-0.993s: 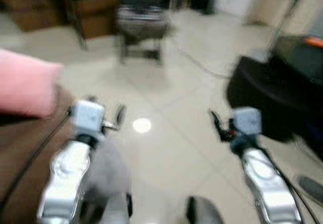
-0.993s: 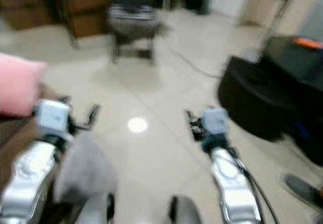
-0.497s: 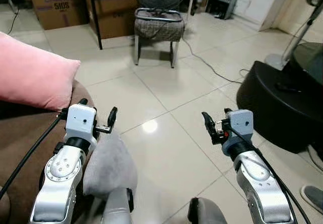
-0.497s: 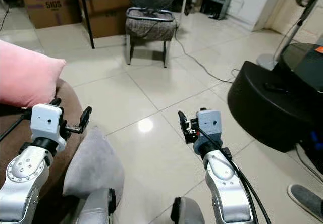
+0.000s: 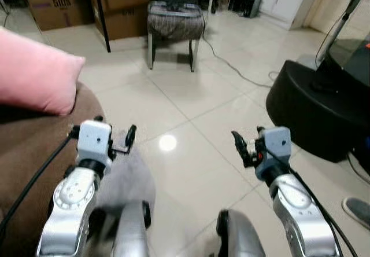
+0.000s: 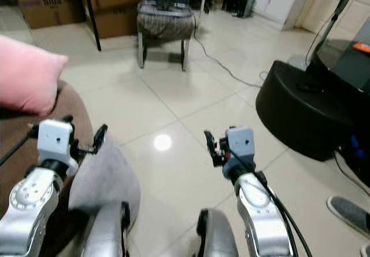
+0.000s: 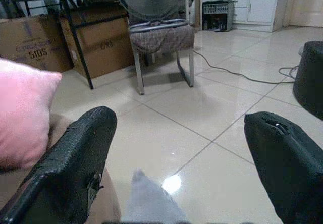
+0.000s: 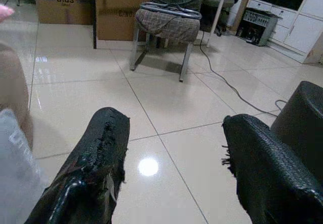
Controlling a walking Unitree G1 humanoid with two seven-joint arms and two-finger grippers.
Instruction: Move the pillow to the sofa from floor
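Pink pillow point(image 5: 34, 74) sits on the brown sofa point(image 5: 29, 153), at its far end, same as half a second ago. A grey pillow point(image 5: 124, 176) leans at the sofa's floor-side edge, low, just beside the left arm. The whole view has shifted a little since then, so that's camera motion; nothing in the scene has moved relative to the sofa.

Left gripper point(image 5: 113, 134) is spread wide and holds nothing; it hovers just off the sofa edge, above the grey pillow, not touching it. In its wrist view both fingers point(image 7: 75, 158) frame tile and the grey pillow's tip, with the pink pillow off to one side. Arm is bent, forearm raised and pointing forward.

Right gripper point(image 5: 245, 144) is also spread wide and empty, well apart from the sofa, over the tiled floor point(image 5: 196, 101). Same raised, forward-pointing pose.

Beyond the sofa: a chair point(image 5: 169, 25), cardboard boxes point(image 5: 58, 5), a cable point(image 5: 231, 66) on the tiles. Opposite the sofa, past the right gripper, a black round unit point(image 5: 312, 109).
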